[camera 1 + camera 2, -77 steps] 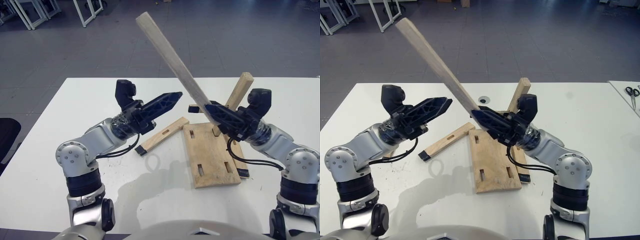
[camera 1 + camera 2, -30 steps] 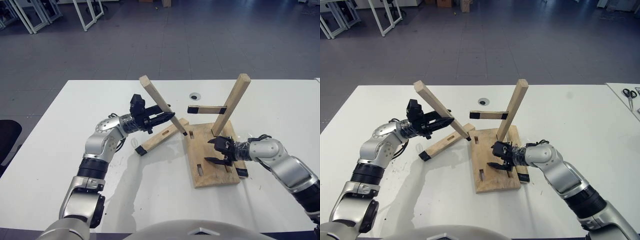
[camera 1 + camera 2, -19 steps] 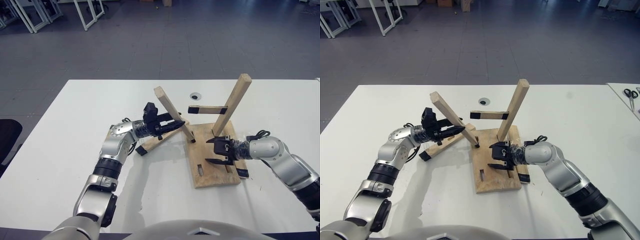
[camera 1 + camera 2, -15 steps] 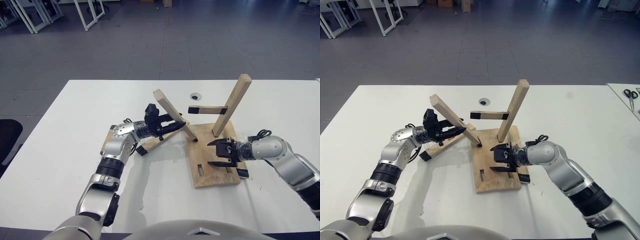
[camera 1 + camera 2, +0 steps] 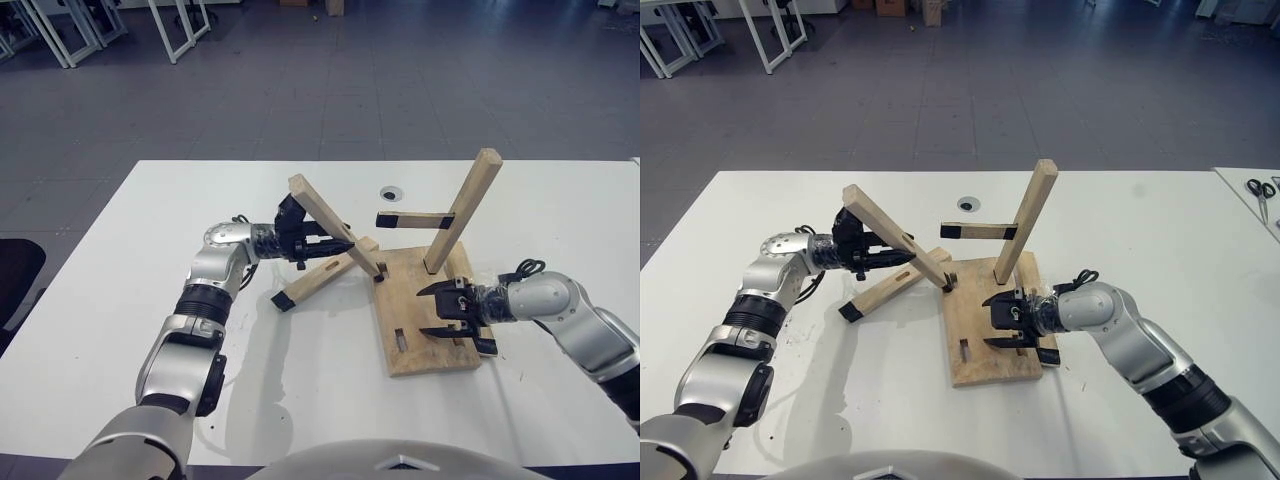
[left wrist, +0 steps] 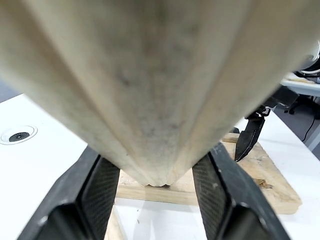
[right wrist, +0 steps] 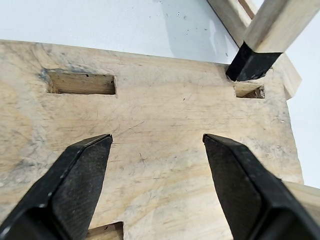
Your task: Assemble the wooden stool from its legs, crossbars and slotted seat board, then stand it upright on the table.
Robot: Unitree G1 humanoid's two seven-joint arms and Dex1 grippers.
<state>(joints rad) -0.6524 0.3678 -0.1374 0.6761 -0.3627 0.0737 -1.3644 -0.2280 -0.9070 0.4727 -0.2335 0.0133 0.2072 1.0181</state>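
Observation:
My left gripper is shut on a wooden leg. The leg is tilted, and its black-tipped lower end rests at a corner slot of the slotted seat board, which lies flat on the table. In the left wrist view the leg sits between the black fingers. My right gripper hovers open just over the board, its fingers apart with nothing between them. A second leg stands in the board's far edge and carries a crossbar.
Another slotted wooden piece lies on the table left of the board. One more piece lies along the board's right edge. A cable grommet sits behind, and scissors lie at the far right. The table's near part is bare.
The left arm has drawn back to the left and the held leg leans more, its top farther left, its lower end still at the board's corner. The right gripper has come down toward the board and opened.

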